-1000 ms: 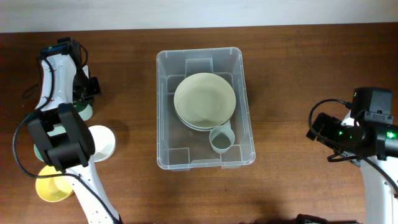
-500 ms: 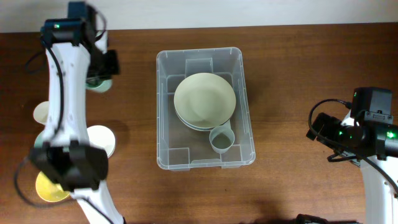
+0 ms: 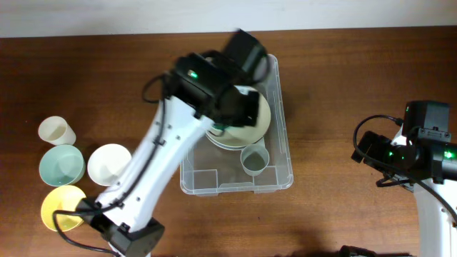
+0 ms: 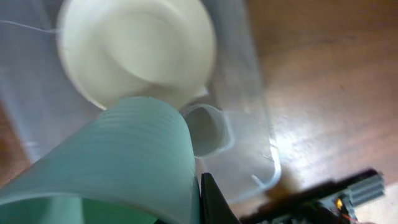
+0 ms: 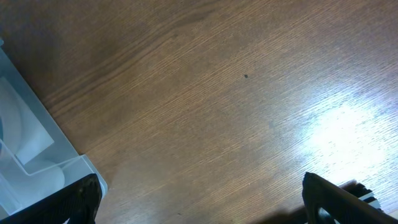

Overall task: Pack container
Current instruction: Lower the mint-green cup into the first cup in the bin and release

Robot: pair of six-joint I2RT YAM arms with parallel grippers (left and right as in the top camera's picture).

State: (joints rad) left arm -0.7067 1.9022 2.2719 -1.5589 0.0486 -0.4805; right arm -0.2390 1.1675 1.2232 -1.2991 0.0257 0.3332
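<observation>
Left claw (image 4: 196,200) pinched tight on the wall of a ribbed teal cup (image 4: 124,162). It's a rim grip, prob. so the cup can go down upright w/o fingers fouling the tub. Far left on table (image 3: 343,71): cream cup (image 3: 56,130), pale teal bowl (image 3: 61,163), white bowl (image 3: 108,163), yellow bowl (image 3: 61,209), all unpacked. Container (image 3: 288,164) sits mid-table under the left arm. It holds stacked pale green plates (image 4: 137,50) and a small grey-green cup (image 3: 255,158); inside that cup looks the likely spot. Right claw (image 5: 199,199) spread wide, holding nothing, well off to the right, parked clear.
</observation>
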